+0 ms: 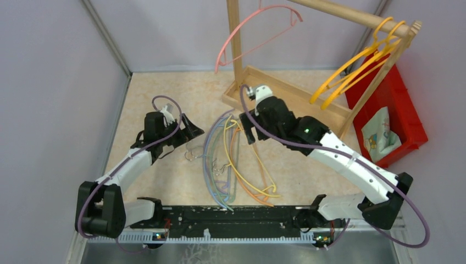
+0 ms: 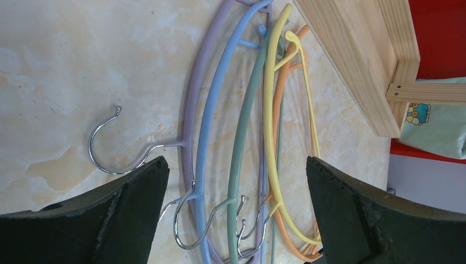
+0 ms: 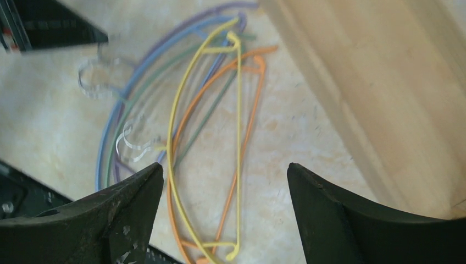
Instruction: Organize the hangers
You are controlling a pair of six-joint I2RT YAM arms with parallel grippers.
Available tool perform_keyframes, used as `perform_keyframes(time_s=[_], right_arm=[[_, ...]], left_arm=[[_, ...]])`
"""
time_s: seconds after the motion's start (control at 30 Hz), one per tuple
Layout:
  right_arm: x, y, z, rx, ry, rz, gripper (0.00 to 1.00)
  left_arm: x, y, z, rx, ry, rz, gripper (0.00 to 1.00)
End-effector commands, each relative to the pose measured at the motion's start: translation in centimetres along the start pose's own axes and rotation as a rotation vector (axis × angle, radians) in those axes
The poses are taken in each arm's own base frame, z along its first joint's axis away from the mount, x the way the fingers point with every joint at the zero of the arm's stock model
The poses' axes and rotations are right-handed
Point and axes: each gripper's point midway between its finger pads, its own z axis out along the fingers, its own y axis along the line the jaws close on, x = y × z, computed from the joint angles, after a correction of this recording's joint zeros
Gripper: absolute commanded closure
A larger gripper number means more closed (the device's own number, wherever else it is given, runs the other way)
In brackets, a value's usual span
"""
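Several hangers lie piled on the table [image 1: 165, 99] between my grippers: purple [image 2: 189, 110], blue [image 2: 211, 110], green [image 2: 244, 110], yellow [image 2: 267, 110] and orange [image 2: 278, 93], metal hooks pointing left. The pile shows in the top view [image 1: 225, 165]. A pink hanger [image 1: 258, 25] hangs on the rack's rail. Yellow hangers [image 1: 357, 66] hang on its rail. My left gripper [image 1: 195, 132] is open and empty just left of the pile, and straddles it in the left wrist view [image 2: 236, 162]. My right gripper [image 1: 245, 131] is open and empty above the pile's far right, over the yellow hanger [image 3: 175, 110] and the orange one [image 3: 250, 121].
The wooden rack stands at the back right with its base [image 1: 297, 93], upright [image 1: 235, 44] and rail [image 1: 340, 11]. A red bin [image 1: 395, 99] holding a printed bag [image 1: 379, 132] sits right of it. Grey walls enclose the table.
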Motion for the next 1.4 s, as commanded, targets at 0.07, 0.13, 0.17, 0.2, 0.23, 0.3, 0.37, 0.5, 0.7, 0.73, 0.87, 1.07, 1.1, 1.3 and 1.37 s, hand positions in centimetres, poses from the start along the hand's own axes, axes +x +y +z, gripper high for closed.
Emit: perform_keyframes(time_s=[0.07,0.13,0.17,0.2,0.23,0.3,0.37,0.5,0.7,0.73,0.87,1.07,1.1,1.3,1.37], right_arm=[[8.6,5.1,3.0,-0.23,0.239,-0.115,0.23],[10.3,6.4,3.7,-0.297,0.28,-0.133,0.28],[11.1,6.8,4.1,-0.319,0.297,-0.143,0.28],[11.9,7.2,4.4,-0.344,0.313,-0.151,0.29],[12.8,7.6,4.7,-0.365,0.333,-0.159,0.29],[14.5,8.4,5.3,-0.405,0.378,-0.17,0.31],[15.8,9.4,5.7,-0.445,0.407,-0.176,0.33],[18.3,10.4,6.3,-0.486,0.449,-0.159,0.34],[22.4,10.8,7.1,-0.518,0.517,-0.129,0.37],[22.9,10.9,7.2,-0.523,0.524,-0.116,0.38],[24.6,11.0,7.9,-0.523,0.539,-0.086,0.38],[26.2,10.5,8.7,-0.492,0.576,-0.109,0.56],[26.2,10.5,8.7,-0.493,0.579,-0.111,0.63],[23.8,9.9,8.4,-0.441,0.557,-0.127,1.0],[21.7,9.4,7.8,-0.409,0.524,-0.135,1.0]], left_arm=[[-0.7,-0.2,0.6,0.015,-0.009,0.021,0.0],[-0.7,-0.1,0.7,0.014,-0.005,0.021,0.0],[-0.7,-0.1,0.7,0.013,-0.003,0.02,0.01],[-0.7,-0.1,0.7,0.011,-0.003,0.021,0.0],[-0.6,0.0,0.8,0.007,-0.001,0.02,0.01],[-0.4,0.3,0.9,0.001,0.004,0.016,0.0],[-0.1,0.6,1.1,-0.004,0.014,0.01,0.0],[0.3,1.0,1.2,-0.011,0.024,0.006,0.0],[0.5,1.3,1.2,-0.025,0.029,0.015,0.0],[0.4,1.3,1.1,-0.026,0.028,0.018,0.0],[0.5,1.4,0.9,-0.032,0.032,0.023,0.0],[0.6,1.3,0.4,-0.035,0.031,0.029,0.0],[0.6,1.3,0.4,-0.036,0.028,0.032,0.0],[0.7,1.3,0.1,-0.034,0.018,0.026,0.0],[0.6,1.2,0.1,-0.027,0.013,0.023,0.0]])
